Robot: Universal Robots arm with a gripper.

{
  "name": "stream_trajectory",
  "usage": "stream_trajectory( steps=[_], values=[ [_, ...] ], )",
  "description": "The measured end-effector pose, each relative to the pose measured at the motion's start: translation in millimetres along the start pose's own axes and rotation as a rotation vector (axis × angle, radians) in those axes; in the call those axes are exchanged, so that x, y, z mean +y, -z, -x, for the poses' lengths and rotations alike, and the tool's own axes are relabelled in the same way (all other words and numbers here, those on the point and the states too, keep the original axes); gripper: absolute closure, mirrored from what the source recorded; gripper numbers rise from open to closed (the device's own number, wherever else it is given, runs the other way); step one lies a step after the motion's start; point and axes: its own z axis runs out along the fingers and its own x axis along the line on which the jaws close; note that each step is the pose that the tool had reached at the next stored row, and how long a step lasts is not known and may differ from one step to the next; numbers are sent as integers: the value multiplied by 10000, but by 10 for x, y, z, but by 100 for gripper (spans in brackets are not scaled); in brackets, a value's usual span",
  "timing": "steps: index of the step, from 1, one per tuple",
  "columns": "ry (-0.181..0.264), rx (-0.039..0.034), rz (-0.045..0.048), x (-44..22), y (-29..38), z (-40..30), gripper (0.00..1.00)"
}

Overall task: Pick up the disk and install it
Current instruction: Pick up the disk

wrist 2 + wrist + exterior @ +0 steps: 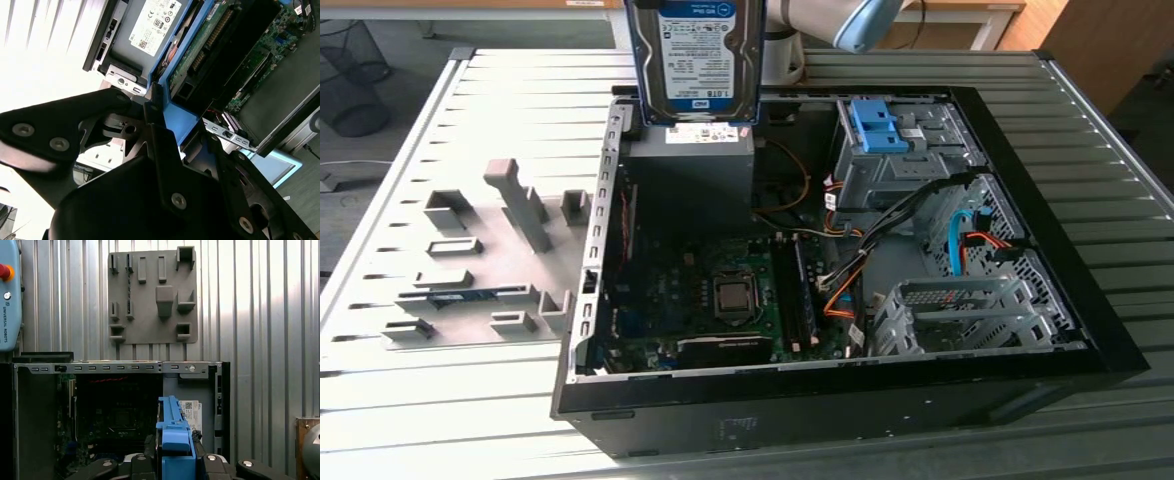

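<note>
Gripping the disk [694,55] by its blue carrier [175,432], the hand [175,452] is clenched on it and holds it upright, well above the power-supply box [687,185] in the open computer case [854,410] on the desk [480,400], apparently to keep it clear of walls and cables [854,270].

1 disk [694,55], 1 PC case [854,410], 1 PSU [687,185], 1 blue clip [878,125], 1 grey fixture board [480,265].
</note>
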Motion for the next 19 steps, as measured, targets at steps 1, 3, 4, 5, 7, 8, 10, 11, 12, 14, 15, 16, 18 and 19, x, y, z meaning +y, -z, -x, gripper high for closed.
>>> stream_trajectory(
  steps=[1, 3, 4, 5, 7, 8, 10, 11, 12, 14, 15, 16, 18, 19],
  values=[
    [0, 0, 0, 0, 0, 0, 64],
    [0, 0, 0, 0, 0, 0, 64],
    [0, 0, 0, 0, 0, 0, 64],
    [0, 0, 0, -1, 0, 0, 64],
    [0, -1, 0, -2, 0, 0, 64],
    [0, 0, 0, -2, 0, 0, 64],
    [0, 0, 0, -2, 0, 0, 64],
    [0, 0, 0, -3, 0, 0, 64],
    [0, 0, 0, -3, 0, 0, 64],
    [0, 0, 0, -3, 0, 0, 64],
    [0, 0, 1, -3, 0, 0, 64],
    [0, 1, 0, -3, 0, 0, 64],
    [0, 0, 0, -3, 0, 0, 64],
    [0, 0, 0, -4, 0, 0, 64]
  ],
)
